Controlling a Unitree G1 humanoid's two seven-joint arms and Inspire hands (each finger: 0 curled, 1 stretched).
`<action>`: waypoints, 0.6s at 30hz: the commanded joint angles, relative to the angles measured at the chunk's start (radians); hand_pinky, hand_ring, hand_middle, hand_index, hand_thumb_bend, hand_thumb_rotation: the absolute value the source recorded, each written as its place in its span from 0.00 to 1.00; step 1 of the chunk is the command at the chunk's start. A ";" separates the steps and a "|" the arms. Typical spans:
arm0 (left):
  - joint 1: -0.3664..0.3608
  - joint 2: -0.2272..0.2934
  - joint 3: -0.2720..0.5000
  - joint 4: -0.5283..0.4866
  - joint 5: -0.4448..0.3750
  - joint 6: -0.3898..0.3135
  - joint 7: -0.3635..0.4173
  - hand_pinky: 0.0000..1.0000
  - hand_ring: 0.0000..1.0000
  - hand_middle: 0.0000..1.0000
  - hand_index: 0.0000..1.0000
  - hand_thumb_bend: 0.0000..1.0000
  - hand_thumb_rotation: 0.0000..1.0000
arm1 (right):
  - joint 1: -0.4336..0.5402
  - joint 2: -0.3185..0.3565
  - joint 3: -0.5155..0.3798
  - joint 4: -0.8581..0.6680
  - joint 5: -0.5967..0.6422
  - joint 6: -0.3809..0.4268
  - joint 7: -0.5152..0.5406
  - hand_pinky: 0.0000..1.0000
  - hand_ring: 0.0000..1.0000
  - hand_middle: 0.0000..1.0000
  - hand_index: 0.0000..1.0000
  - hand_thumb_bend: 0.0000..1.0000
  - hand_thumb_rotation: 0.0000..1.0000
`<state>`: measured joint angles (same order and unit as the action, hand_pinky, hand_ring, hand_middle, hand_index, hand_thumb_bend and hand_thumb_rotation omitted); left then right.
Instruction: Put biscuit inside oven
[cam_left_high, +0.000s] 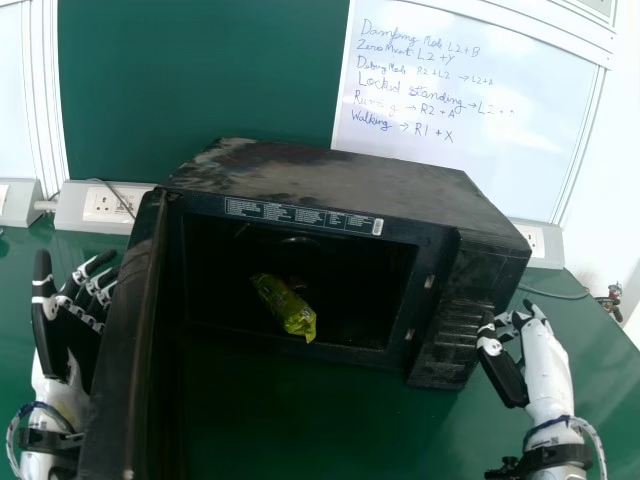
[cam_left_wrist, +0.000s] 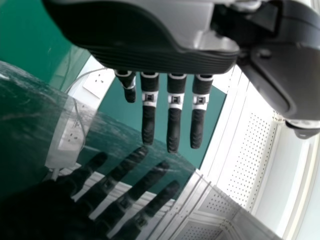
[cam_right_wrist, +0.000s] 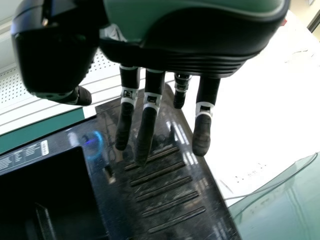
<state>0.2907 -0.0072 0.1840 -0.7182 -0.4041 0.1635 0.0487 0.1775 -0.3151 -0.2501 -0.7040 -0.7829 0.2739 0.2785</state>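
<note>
Since loading presumably needs room, the boxy black oven (cam_left_high: 340, 185) has its flat, dark door (cam_left_high: 125, 340) open at nine o'clock; the black-and-white left hand (cam_left_high: 80, 345) and right hand (cam_left_high: 545, 365), fingers loosely extended, hold nothing; the crinkled green biscuit packet (cam_left_high: 285, 303) lies inside.

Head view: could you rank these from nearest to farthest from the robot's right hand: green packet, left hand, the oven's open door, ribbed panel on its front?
1. Ribbed panel: oven's right side, close beside the right hand.
2. Green packet: inside the oven.
3. Open door: oven's left side.
4. Left hand: beyond the door.
</note>
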 joint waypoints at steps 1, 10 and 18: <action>0.004 -0.006 -0.019 0.028 0.016 -0.028 -0.020 0.75 0.72 0.69 0.71 0.69 0.56 | 0.002 -0.007 -0.009 0.006 0.005 0.008 -0.012 0.21 0.28 0.41 0.52 0.52 0.01; 0.016 -0.015 -0.043 0.073 0.018 -0.077 -0.060 0.77 0.75 0.72 0.75 0.69 0.58 | 0.013 -0.009 -0.010 -0.024 0.001 0.045 0.003 0.19 0.26 0.40 0.52 0.52 0.01; 0.019 -0.017 -0.064 0.105 0.037 -0.104 -0.082 0.74 0.74 0.72 0.75 0.67 0.59 | 0.024 -0.011 -0.009 -0.033 0.003 0.055 0.005 0.21 0.28 0.41 0.52 0.52 0.01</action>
<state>0.3054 -0.0274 0.1354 -0.6262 -0.3765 0.0682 -0.0206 0.2020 -0.3181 -0.2544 -0.7281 -0.7808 0.3237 0.2802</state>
